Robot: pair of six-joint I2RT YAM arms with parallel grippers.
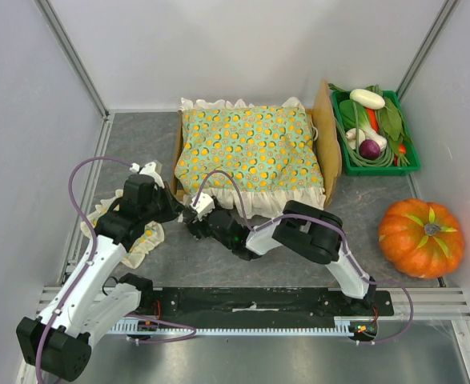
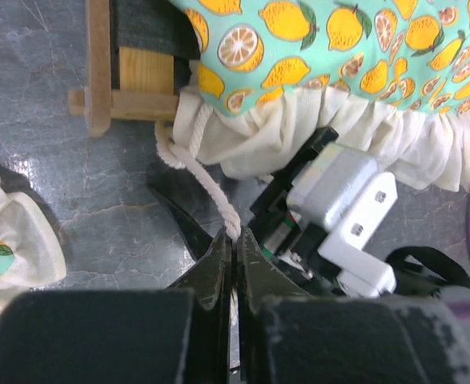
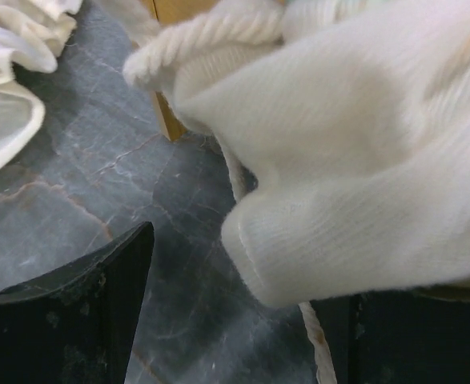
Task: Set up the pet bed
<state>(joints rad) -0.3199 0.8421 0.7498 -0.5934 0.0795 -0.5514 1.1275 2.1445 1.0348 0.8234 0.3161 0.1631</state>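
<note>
We see the pet bed [image 1: 327, 132], a small light-wood frame with a dark grey cloth base and a taller wooden headboard. It sits at the back middle of the grey marbled surface [image 1: 138, 136]. Its long side runs left to right, and the headboard stands at the right end. A green cushion with orange and lemon prints and a white frill [image 1: 247, 148] lies on top and hides most of the bed.

Both grippers are at the near left corner of the bed, the end away from the headboard. The bed lies just past them, toward the back and the right.

The left gripper [image 2: 235, 238] is closed tight on a white twisted rope [image 2: 194, 164]. The rope runs from the wooden corner of the bed to this gripper. The right gripper [image 3: 247, 272] is just to the right of it, with its fingers wide apart. The frill hangs between them, but we do not see it pinched, so we think this gripper holds nothing.

A small matching pillow [image 2: 10, 248] lies on the surface to the left, close to the left arm.

We think the next move turns on the rope. It joins the left gripper to that corner, so a pull toward the near edge would drag the left end of the bed.
</note>
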